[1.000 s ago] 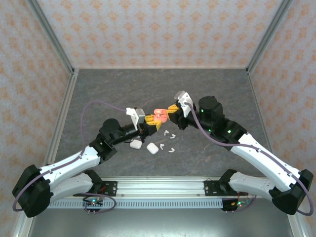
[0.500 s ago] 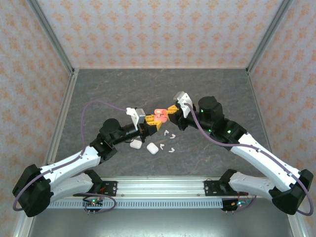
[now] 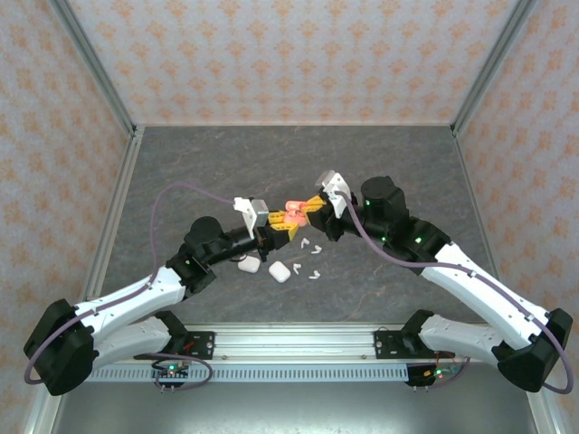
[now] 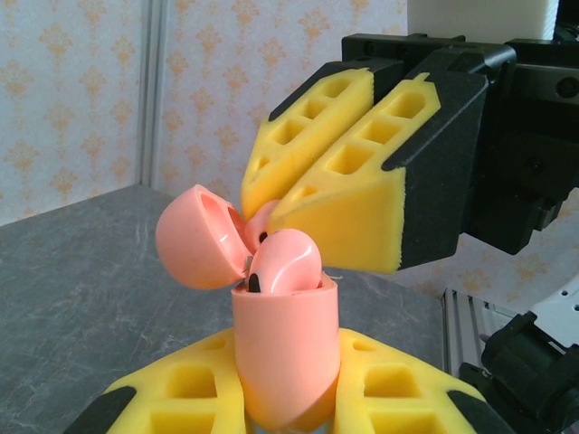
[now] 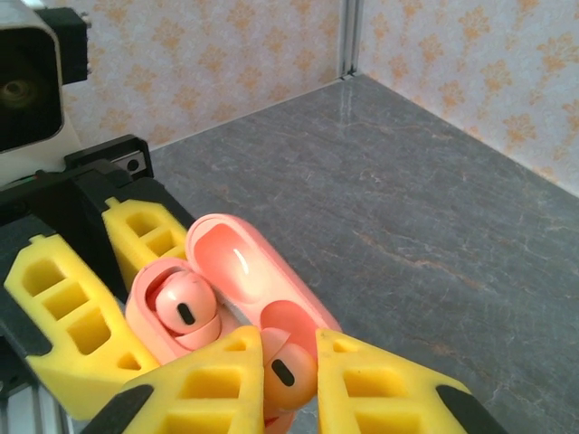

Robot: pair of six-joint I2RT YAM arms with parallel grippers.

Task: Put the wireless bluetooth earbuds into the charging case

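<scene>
The left claw point(image 4: 288, 384) is closed on the pink case point(image 4: 285, 334). The case stands up with its mouth on top and its lid point(image 4: 194, 237) tipped back. The right claw point(image 5: 288, 354) is closed on a pink bud point(image 5: 286, 372), so it is the one nearest the job. That bud is just beside the case mouth, on the lid side, so I think it must go across and down into the free hole. The pads point(image 5: 194, 393) hide its stem, so I cannot tell which way it points. A second bud point(image 5: 184, 312) sits in the case. Case and buds are smooth, round, shiny plastic. The pads are yellow blocks with square holes. White buds point(image 3: 308, 243) lie on the grey table point(image 5: 425, 208).
</scene>
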